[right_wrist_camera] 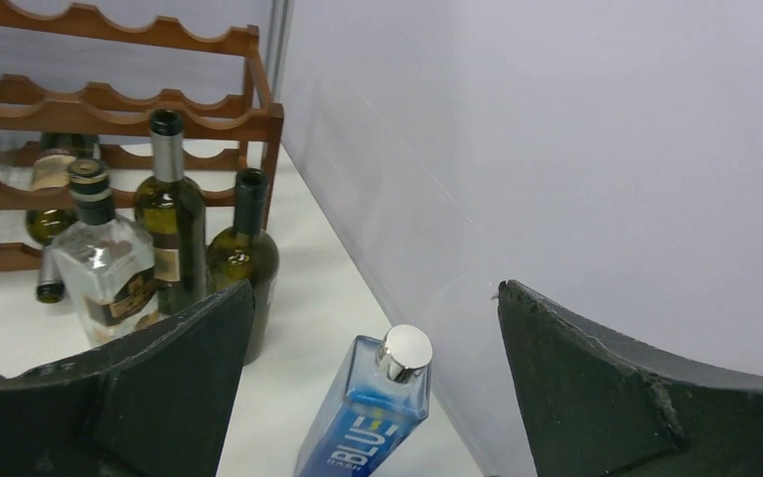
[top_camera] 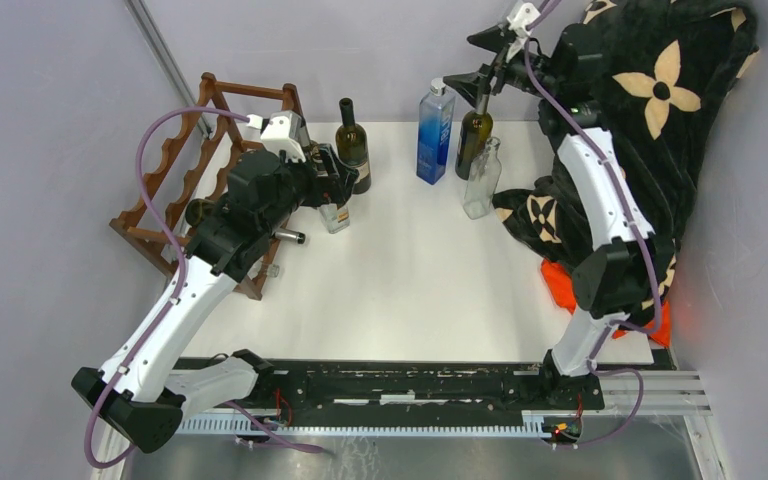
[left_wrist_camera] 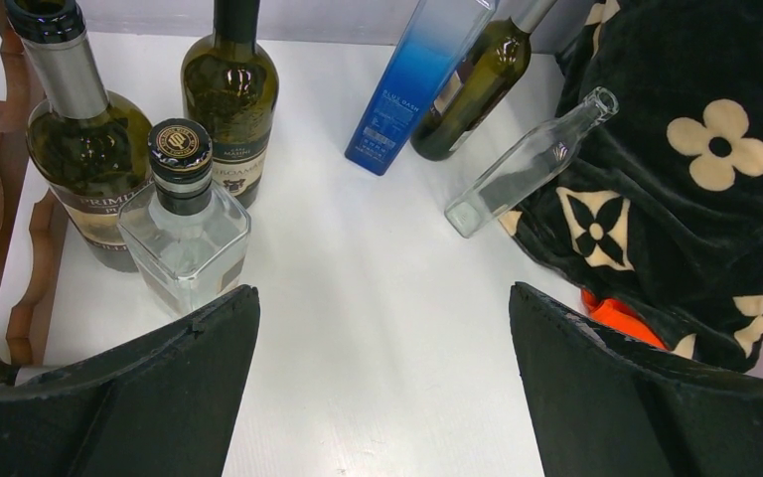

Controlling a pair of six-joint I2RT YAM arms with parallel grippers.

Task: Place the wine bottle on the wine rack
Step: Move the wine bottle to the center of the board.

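We find the left arm extended forward and high, elbow bent; the left fingers stand wide apart, holding nothing. We find the right arm stretched high toward the far side; the right fingers likewise stand wide apart, empty.

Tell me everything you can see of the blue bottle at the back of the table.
The blue bottle is tall, slim and flat-sided, apparently glass, shading from pale near the shoulder to deep blue at the base. A shiny silver cap closes it, and white lettering reading BLUE runs up one face. It stands upright on the white table near the back wall, beside a green wine bottle. The right gripper hovers above it, fingers open, not touching.
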